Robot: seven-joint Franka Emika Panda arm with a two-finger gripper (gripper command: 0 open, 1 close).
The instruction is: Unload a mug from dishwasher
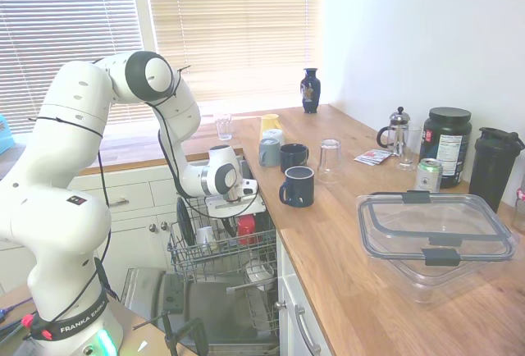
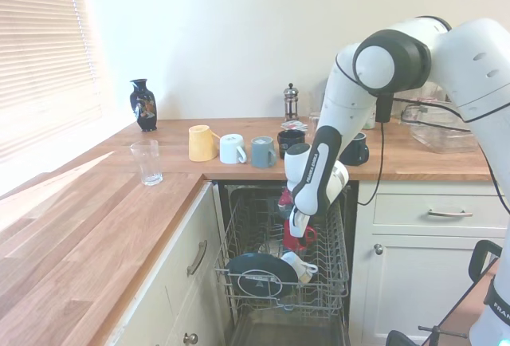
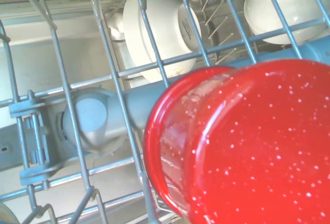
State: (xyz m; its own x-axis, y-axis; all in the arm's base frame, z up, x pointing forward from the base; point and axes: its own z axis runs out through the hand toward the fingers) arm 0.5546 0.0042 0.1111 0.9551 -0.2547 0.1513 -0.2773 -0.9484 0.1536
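We are seeing the arm reaching down into the dishwasher [image 2: 239,202], whose wire rack [image 1: 215,251] is standing pulled out below the wooden bench [image 1: 353,233]. The tool [image 2: 297,230] is sitting low among the rack wires, right at the red mug [image 1: 245,226]; neither outside view is letting us tell whether its fingers are spread or pinching the mug. From the first exterior view we are catching only a red sliver beneath the wrist. The wrist view is showing far more: the mug's glossy, white-speckled side is filling much of the picture, lying over the rack wires, with a white cup [image 3: 160,30] beyond it. Both exterior views are showing the dark plate [image 2: 256,270] standing at the rack's front
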